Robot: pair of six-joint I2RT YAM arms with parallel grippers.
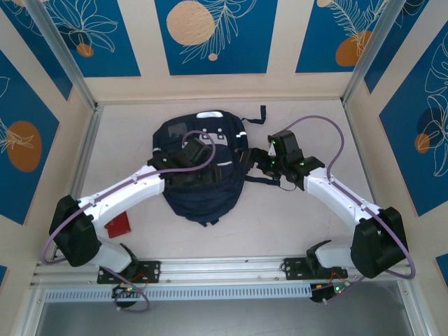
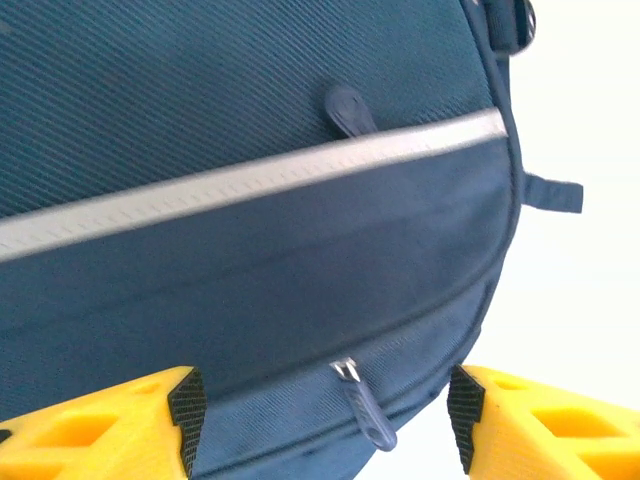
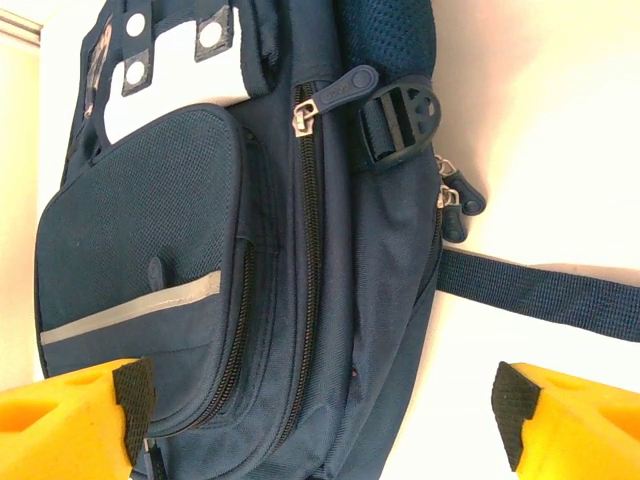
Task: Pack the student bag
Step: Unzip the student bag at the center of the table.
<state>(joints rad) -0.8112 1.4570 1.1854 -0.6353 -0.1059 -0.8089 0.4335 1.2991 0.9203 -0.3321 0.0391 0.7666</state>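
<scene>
pale beige surface (image 1: 294, 217), walled by blue panels (image 1: 215, 35) with orange discs and white leaf drawings. nearest, a metal rail (image 1: 224, 269) carries both arm bases. just beyond the left base a small red flat thing (image 1: 117, 225) lies on the surface; what it is cannot be made out.

past it, mid-surface, lies the student bag (image 1: 203, 204), flat, front face up. its long axis runs near to far: rounded bottom toward the arms, top with the white patch (image 1: 210, 114) toward the far wall. the zips that show are drawn closed, so whatever is inside is hidden. the left arm (image 1: 133, 185) crosses the bag's middle and covers much of its front from above.

left hand (image 2: 320, 425) hovers over the bag's front, its yellow fingers (image 2: 110, 430) set wide with nothing pinched. a zip pull (image 2: 365, 410) shows between them, and a grey reflective stripe (image 2: 250, 182), slightly blurred, crosses the fabric beyond. right hand (image 3: 325, 410) is at the bag's right side, fingers wide too, holding nothing. past them run a long zip (image 3: 305, 250), a round buckle (image 3: 405, 125) and a dark strap (image 3: 540, 290) cut off by the picture's edge. farthest, a short strap (image 1: 262, 115) trails from the bag's top corner.
</scene>
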